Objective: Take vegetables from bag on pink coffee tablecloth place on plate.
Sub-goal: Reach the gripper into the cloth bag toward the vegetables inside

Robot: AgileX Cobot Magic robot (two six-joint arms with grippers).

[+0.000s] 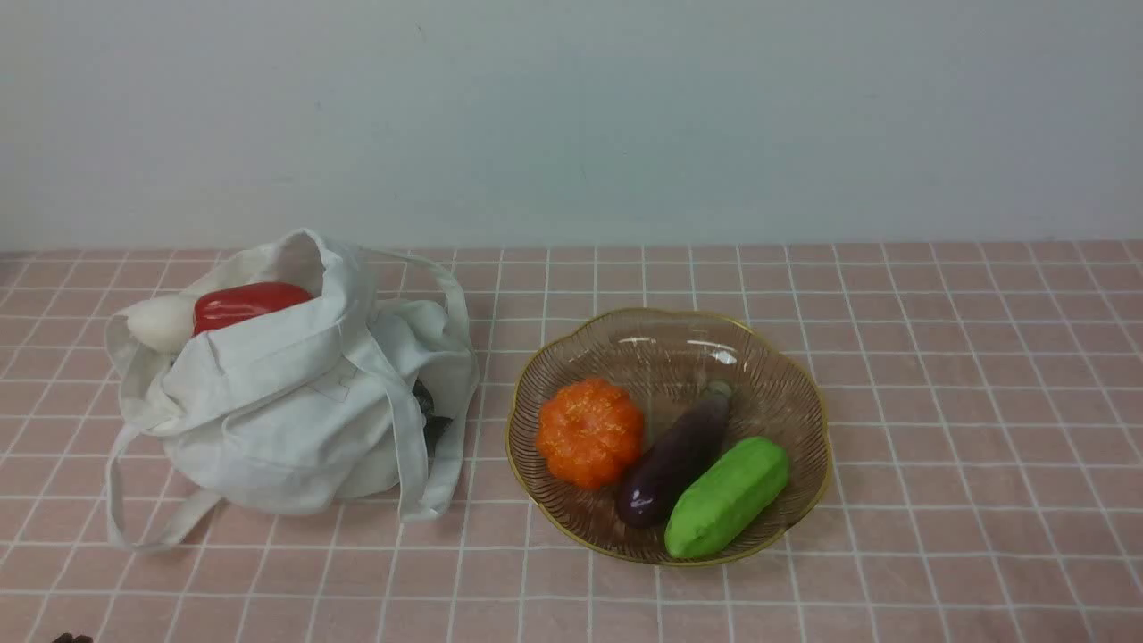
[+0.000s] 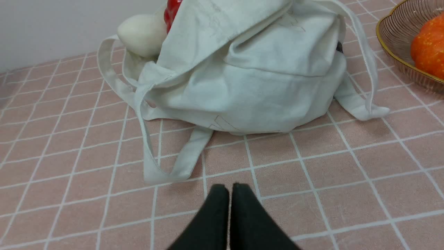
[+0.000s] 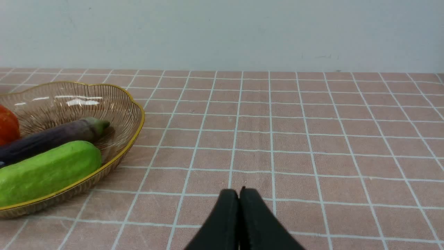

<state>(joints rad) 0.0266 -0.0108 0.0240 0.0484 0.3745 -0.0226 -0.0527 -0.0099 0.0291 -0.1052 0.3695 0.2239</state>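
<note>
Soft, Dim Light Across 3 Views

Muted, even light leaves faint shadows beneath the bag (image 1: 295, 429). White glare streaks 1 glass plate (image 1: 661, 366), and small highlights dot the eggplant (image 1: 674, 460). Both wrist views show blurred, dark gripper tips; the cloth's (image 1: 964, 429) grid looks fairly crisp.

One pumpkin (image 1: 590, 433), one eggplant (image 1: 671, 464), one green vegetable (image 1: 728, 497), one plate (image 1: 670, 357), one bag (image 1: 295, 420).

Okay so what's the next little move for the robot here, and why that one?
Probably raise the left gripper toward the bag's open mouth: the white radish shows there beside the red vegetable, and the bag stands on that arm's side.
</note>
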